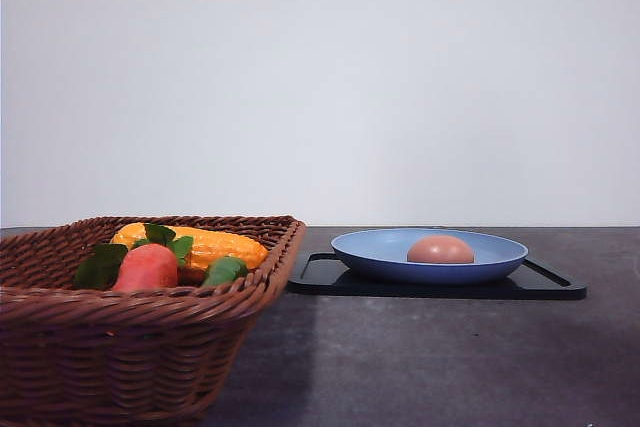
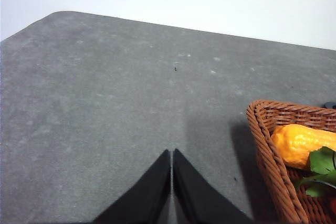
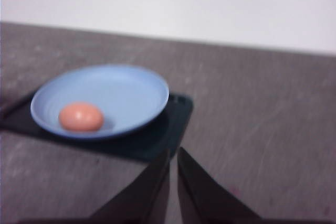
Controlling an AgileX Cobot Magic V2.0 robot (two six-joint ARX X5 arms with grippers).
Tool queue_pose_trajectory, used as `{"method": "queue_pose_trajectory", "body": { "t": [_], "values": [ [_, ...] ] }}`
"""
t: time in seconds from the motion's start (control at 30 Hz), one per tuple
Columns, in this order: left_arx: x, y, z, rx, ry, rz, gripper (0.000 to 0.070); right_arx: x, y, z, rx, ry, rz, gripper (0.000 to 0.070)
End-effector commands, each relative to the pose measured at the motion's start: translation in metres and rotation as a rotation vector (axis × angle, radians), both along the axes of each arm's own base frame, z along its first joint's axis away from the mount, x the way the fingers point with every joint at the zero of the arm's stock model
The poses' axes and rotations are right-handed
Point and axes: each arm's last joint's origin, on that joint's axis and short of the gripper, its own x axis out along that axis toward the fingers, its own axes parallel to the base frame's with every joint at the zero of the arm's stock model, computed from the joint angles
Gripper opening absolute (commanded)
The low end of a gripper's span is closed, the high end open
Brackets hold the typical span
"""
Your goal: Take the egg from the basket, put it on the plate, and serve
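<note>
Egg: seated in plate, on tray.
Basket: set on desk, left of tray.
Left gripper: clenched, nothing held.
Right gripper: clenched, nothing held.

Woven wicker basket, matt blue plate, smooth matt egg, rough grey table.
</note>
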Motion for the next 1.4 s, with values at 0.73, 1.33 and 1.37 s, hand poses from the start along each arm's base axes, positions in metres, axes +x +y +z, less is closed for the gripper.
{"method": "queue_pose_trajectory", "body": {
  "t": [0.73, 1.33, 1.37],
  "values": [
    [0.0012, -0.0001, -0.0097, -0.002, 0.030, -0.002, 0.0000, 0.0003, -0.0003, -0.0023, 0.074, 0.026, -0.021, 0.0000],
    [0.0012, -0.0001, -0.0097, -0.002, 0.030, -0.002, 0.0000, 0.0003, -0.0003, -0.0023, 0.074, 0.026, -0.021, 0.0000],
    [0.0012, -0.0001, -0.0097, -0.002, 0.030, -0.002, 0.0000, 0.0003, -0.0003, -0.0023, 0.074, 0.026, -0.021, 0.0000]
  ]
}}
